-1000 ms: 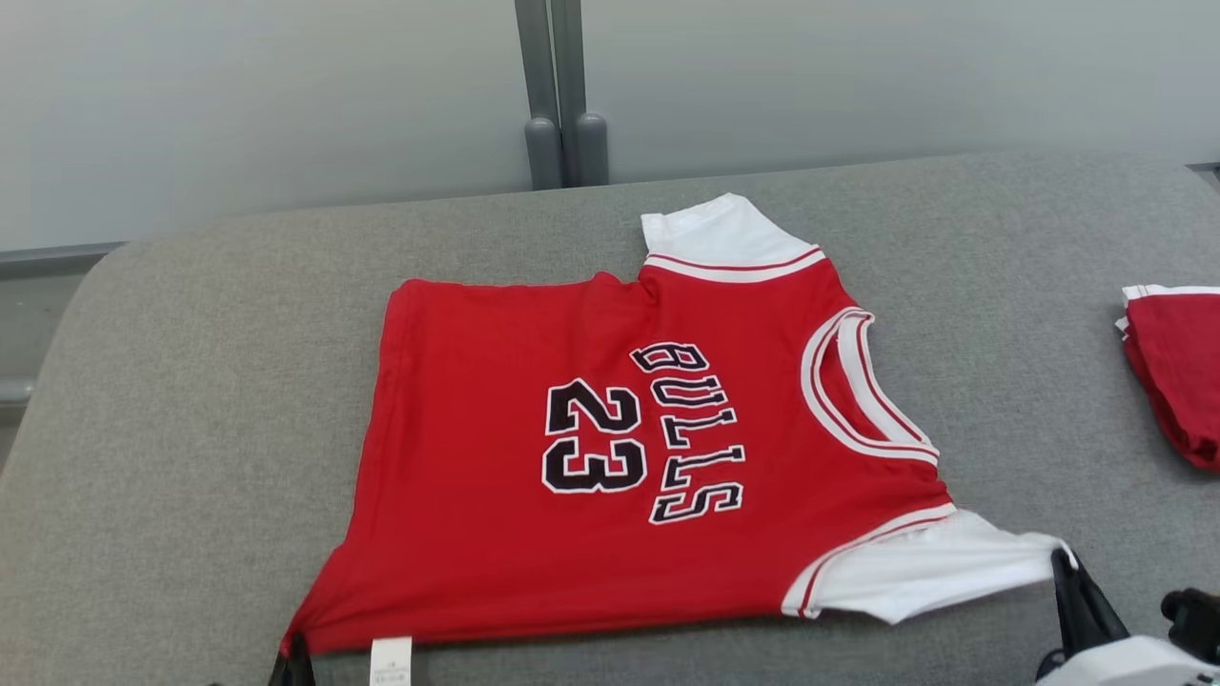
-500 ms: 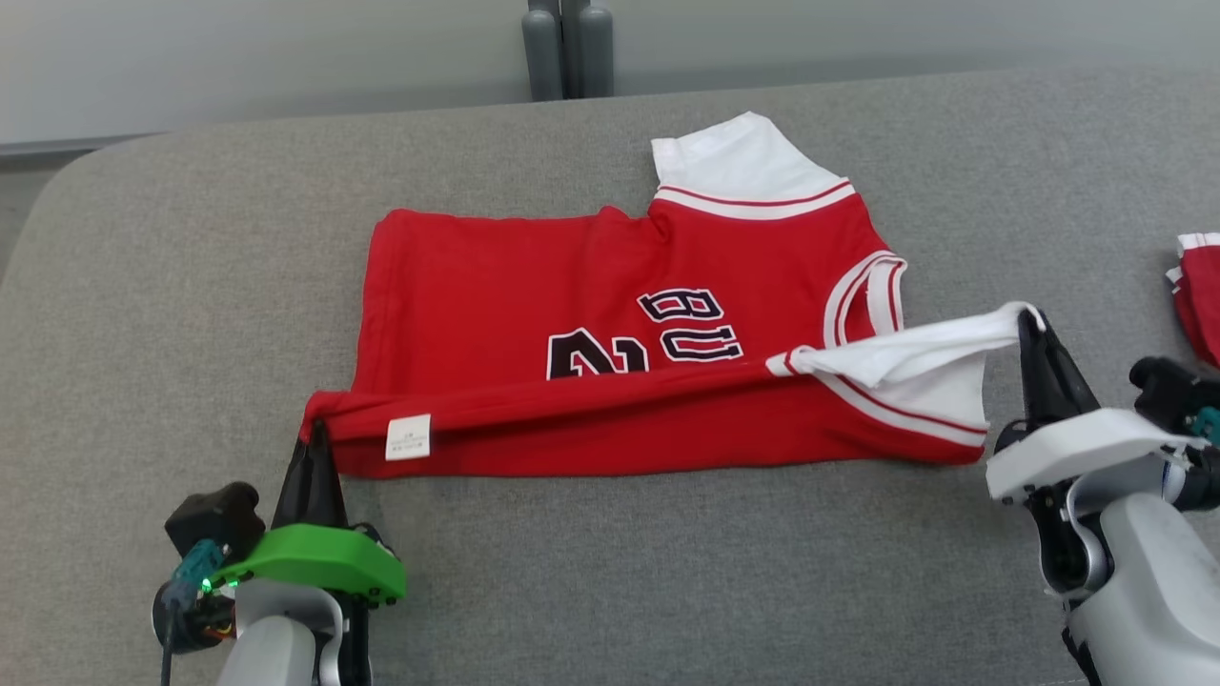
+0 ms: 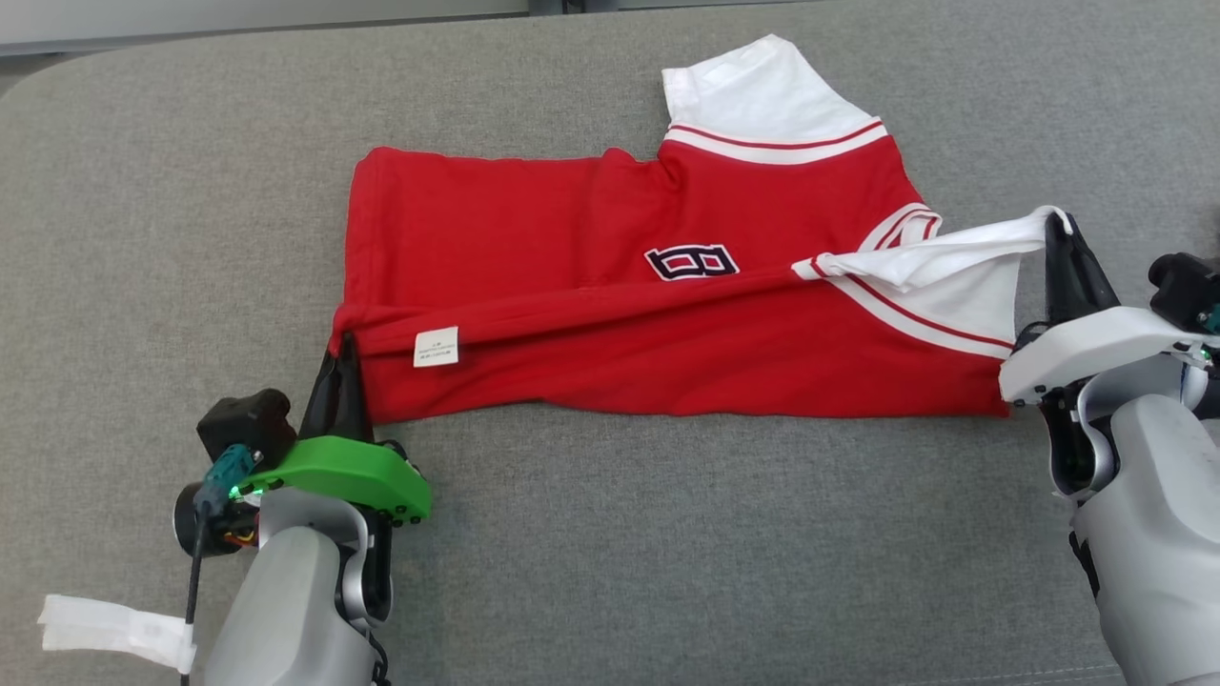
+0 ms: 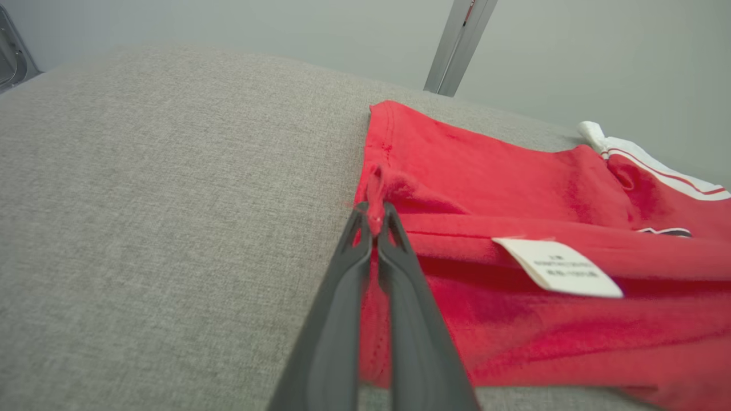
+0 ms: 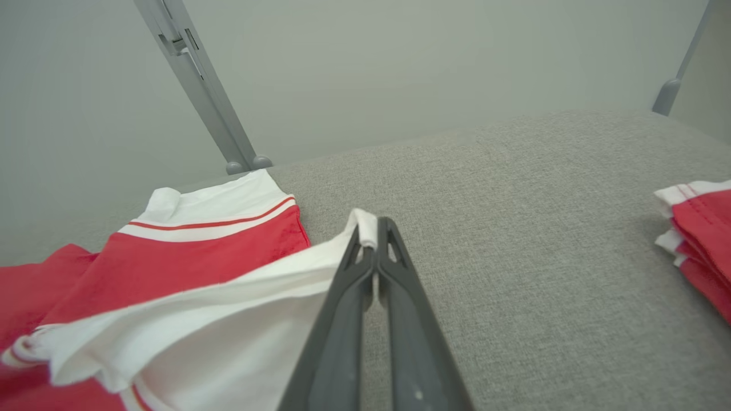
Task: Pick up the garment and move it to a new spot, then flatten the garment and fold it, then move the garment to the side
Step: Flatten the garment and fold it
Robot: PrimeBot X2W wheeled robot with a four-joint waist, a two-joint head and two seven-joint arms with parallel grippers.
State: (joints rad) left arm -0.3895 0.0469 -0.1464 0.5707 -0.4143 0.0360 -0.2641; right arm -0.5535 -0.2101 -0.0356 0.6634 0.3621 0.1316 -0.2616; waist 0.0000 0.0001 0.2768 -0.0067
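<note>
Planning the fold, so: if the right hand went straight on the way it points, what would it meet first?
Likely nothing near: past the right hand, shut on the garment, lies bare grey cushion, then the pale wall. Its height over the cushion is unclear.

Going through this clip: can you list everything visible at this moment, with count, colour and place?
jersey: one, red with white sleeves, middle of the surface, near edge lifted and part-folded over
care label: one, white, on the jersey's lifted edge, near its left end
padded surface: one, grey, under everything
folded garment: one, red and white, far right of the surface, apart from the jersey
metal posts: two, grey, behind the surface
paper strip: one, white, by the left arm's cable
left tool: one, dark fingers on green mount, shut on the jersey's red corner
right tool: one, dark fingers on white mount, shut on the white sleeve
</note>
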